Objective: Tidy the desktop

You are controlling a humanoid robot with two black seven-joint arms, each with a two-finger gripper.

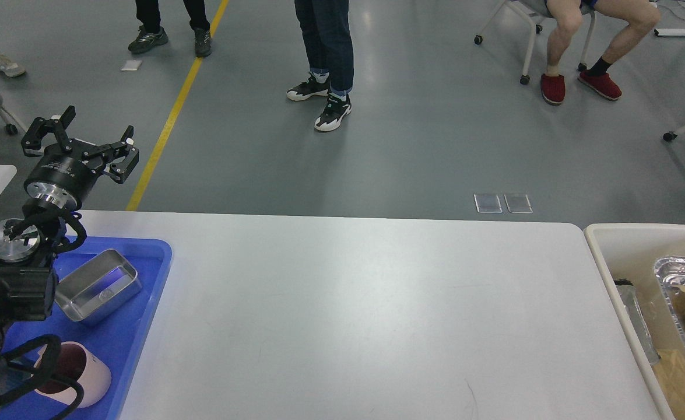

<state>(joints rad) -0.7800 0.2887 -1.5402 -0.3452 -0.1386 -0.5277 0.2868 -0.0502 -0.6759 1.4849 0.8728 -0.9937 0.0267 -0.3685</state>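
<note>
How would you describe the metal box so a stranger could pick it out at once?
Start at the white desktop and go to the blue tray at its left end. The metal box lies there, shiny, rectangular and open, unlike the rounded pink cup nearer the camera.
</note>
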